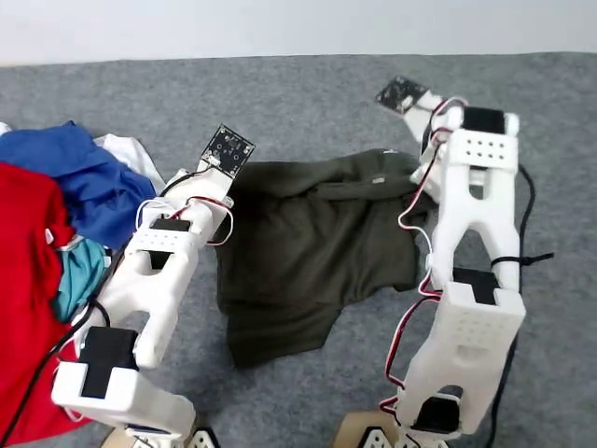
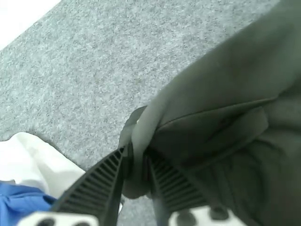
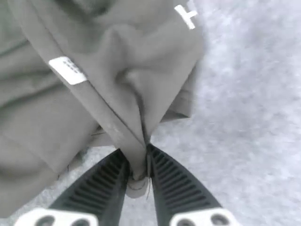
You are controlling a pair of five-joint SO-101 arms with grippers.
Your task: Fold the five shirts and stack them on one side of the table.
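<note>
A dark olive shirt (image 1: pixel 308 252) lies spread on the grey table between the two arms. My left gripper (image 2: pixel 136 162) is shut on a bunched fold of the olive shirt (image 2: pixel 225 117) at its far left corner. My right gripper (image 3: pixel 137 167) is shut on a pinch of the olive shirt (image 3: pixel 108 80) near its collar, by a white label (image 3: pixel 68 70). In the high view the left arm (image 1: pixel 154 271) stands at the shirt's left edge and the right arm (image 1: pixel 471 233) at its right edge.
A pile of other shirts sits at the table's left: red (image 1: pixel 23 280), blue (image 1: pixel 79 177), teal (image 1: pixel 79 275) and white (image 1: pixel 126 149). The white shirt (image 2: pixel 33 165) and a bit of blue (image 2: pixel 19 202) lie beside my left gripper. Grey table surface (image 1: pixel 308 103) stretches behind.
</note>
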